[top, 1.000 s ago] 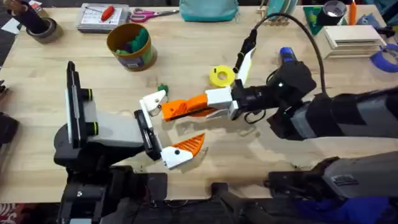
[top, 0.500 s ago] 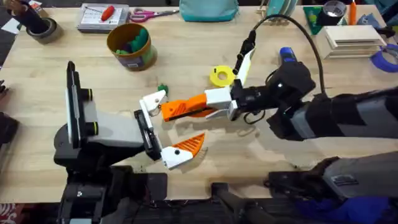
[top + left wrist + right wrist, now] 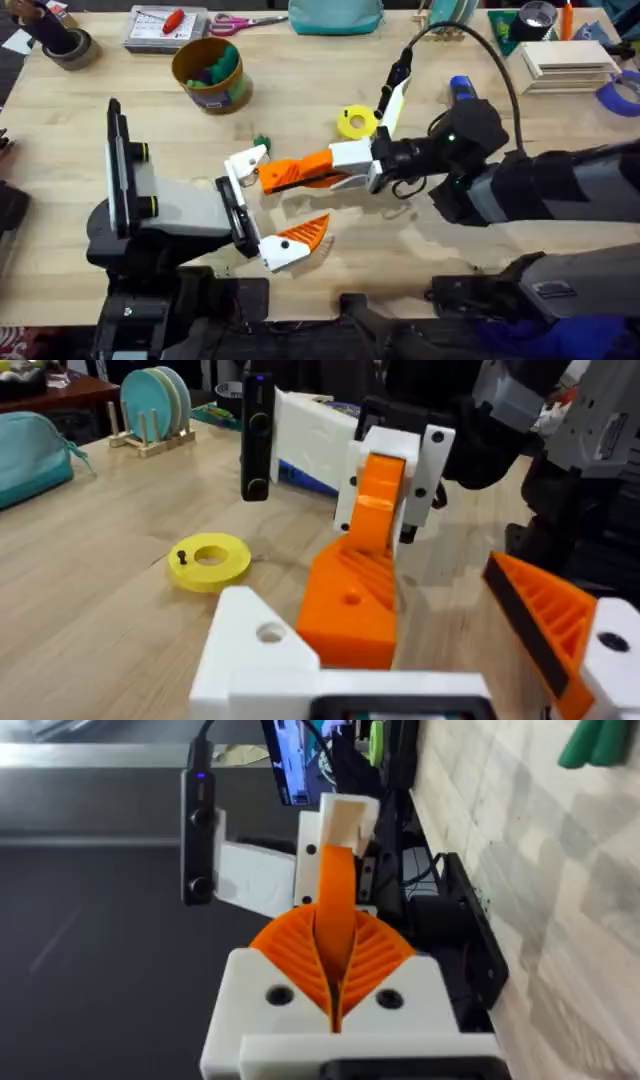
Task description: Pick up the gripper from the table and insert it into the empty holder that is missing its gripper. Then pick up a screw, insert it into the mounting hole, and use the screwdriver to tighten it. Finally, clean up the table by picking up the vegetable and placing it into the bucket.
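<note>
Orange gripper (image 3: 290, 174) lengthwise toward holder (image 3: 246, 162)

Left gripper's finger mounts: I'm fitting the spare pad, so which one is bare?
The mount farther from the arm bases: it is plain white, with no pad. The nearer mount already carries an orange ribbed pad.

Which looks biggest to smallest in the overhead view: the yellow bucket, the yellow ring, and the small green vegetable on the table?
1. The bucket, clearly the largest.
2. The yellow ring, about half as wide as the bucket.
3. The vegetable, just a small green speck beside the white mount.
</note>
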`<state>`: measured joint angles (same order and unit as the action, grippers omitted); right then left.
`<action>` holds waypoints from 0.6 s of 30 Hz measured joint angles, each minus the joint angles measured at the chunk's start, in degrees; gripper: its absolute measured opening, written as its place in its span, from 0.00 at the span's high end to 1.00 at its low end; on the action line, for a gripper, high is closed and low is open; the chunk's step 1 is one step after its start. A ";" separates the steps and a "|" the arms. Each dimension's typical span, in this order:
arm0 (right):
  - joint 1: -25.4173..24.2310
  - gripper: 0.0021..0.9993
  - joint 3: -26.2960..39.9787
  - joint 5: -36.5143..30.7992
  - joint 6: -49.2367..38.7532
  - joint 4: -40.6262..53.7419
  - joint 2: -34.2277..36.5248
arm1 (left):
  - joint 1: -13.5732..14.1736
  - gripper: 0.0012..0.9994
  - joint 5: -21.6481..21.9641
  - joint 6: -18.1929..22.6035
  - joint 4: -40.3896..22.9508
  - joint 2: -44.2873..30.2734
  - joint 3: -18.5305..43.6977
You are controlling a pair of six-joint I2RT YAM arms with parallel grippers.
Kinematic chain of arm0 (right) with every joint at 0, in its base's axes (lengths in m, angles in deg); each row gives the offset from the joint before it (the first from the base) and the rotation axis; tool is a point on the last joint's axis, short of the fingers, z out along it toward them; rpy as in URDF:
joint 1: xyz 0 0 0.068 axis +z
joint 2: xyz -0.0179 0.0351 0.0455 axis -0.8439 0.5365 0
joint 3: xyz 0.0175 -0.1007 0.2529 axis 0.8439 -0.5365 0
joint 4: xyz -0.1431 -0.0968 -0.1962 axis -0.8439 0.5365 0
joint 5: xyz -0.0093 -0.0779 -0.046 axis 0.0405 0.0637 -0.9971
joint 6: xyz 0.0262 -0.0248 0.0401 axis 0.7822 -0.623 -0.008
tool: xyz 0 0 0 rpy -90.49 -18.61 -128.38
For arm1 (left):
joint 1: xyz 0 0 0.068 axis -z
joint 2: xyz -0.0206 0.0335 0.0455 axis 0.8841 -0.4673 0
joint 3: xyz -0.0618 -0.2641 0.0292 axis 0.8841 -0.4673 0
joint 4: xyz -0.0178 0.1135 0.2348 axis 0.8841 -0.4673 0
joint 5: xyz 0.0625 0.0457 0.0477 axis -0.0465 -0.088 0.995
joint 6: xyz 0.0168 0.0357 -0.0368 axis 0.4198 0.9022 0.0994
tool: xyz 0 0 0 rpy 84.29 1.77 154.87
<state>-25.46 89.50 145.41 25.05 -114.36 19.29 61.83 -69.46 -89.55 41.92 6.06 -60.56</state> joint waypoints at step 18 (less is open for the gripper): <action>0.00 0.99 -0.02 0.00 -0.52 2.53 0.00 | 0.00 0.01 0.00 0.00 0.00 0.00 0.00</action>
<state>-25.46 89.47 145.41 24.53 -111.83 19.29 61.83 -69.46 -89.55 41.92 6.06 -60.56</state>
